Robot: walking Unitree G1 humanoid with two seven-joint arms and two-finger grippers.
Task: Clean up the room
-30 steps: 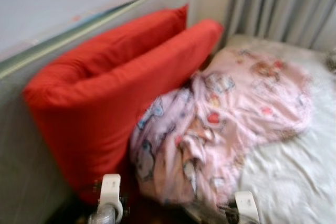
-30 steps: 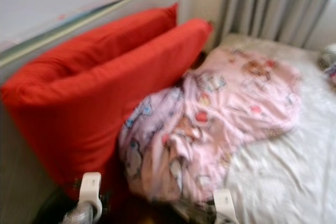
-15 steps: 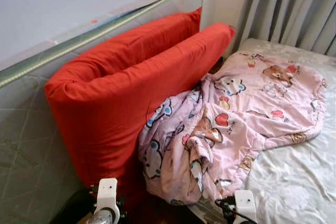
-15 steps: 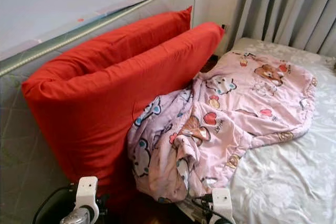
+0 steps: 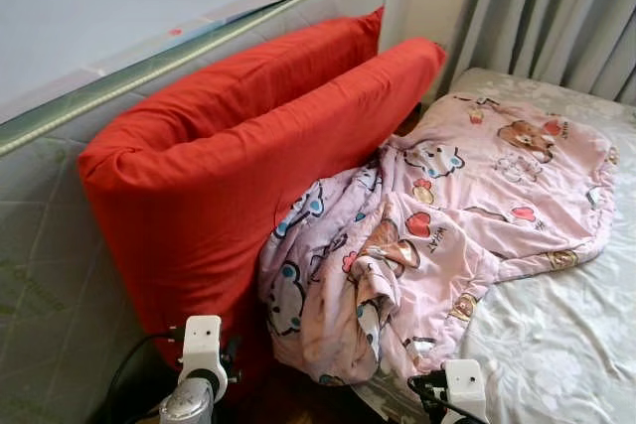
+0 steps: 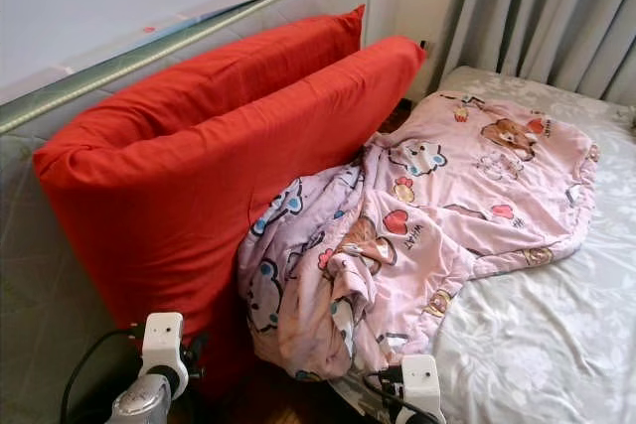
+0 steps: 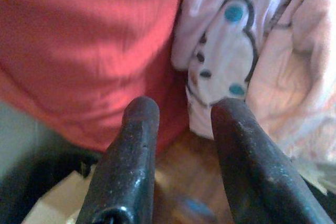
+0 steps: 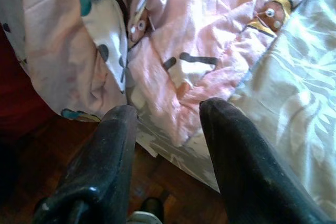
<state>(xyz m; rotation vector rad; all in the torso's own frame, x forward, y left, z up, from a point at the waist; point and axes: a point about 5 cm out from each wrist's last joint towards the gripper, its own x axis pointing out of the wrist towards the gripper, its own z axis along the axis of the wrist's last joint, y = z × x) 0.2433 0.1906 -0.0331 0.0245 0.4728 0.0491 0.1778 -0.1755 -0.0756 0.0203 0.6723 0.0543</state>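
Note:
A pink cartoon-print blanket (image 5: 447,225) lies crumpled on the bed, one end hanging over the bed's near edge beside a big red cushion (image 5: 238,166). The red cushion leans on a grey mattress (image 5: 50,275) stood against the wall. My left gripper (image 7: 181,111) is open and empty, held low before the cushion's bottom corner and the blanket's hanging end (image 7: 220,66). My right gripper (image 8: 168,111) is open and empty, just short of the blanket's edge (image 8: 173,77) at the bed's near side. Both wrists (image 5: 202,345) (image 5: 462,384) show at the bottom of the head views.
The bed has a grey-white floral sheet (image 5: 556,335). Grey curtains (image 5: 556,7) hang behind the bed's far end. Dark wooden floor (image 8: 173,187) shows in the narrow gap between the bed and the cushion. A black cable (image 5: 129,369) runs by my left wrist.
The head camera has steadied and shifted slightly; the picture went from blurred to sharp. The blanket and cushion lie as before, and both wrists stay low at the frame's bottom.

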